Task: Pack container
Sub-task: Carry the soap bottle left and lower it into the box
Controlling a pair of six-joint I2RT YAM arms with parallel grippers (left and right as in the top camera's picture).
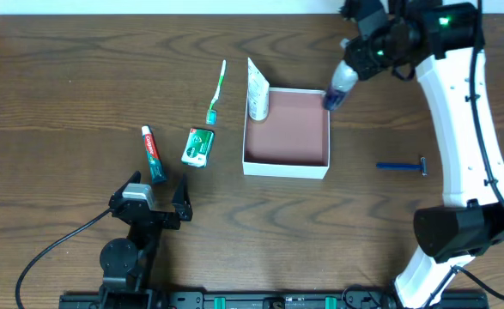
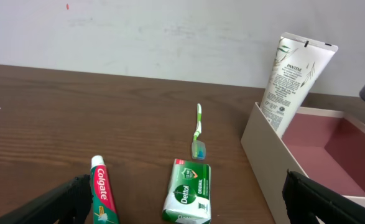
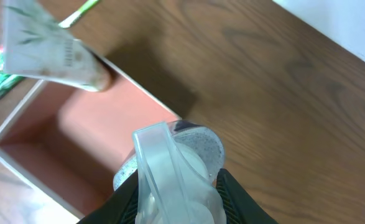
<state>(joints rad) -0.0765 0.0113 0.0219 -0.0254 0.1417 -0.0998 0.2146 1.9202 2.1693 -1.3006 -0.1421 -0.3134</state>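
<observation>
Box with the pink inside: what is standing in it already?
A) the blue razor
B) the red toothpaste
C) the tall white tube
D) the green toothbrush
C: the tall white tube stands in a corner of the box, while the toothpaste, razor and toothbrush lie outside it.

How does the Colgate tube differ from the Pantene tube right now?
The Colgate tube lies flat on the table; the Pantene tube stands cap-down inside the container. The Colgate tube is red and slimmer; the Pantene tube is white and bigger. Both are squeeze tubes.
</observation>
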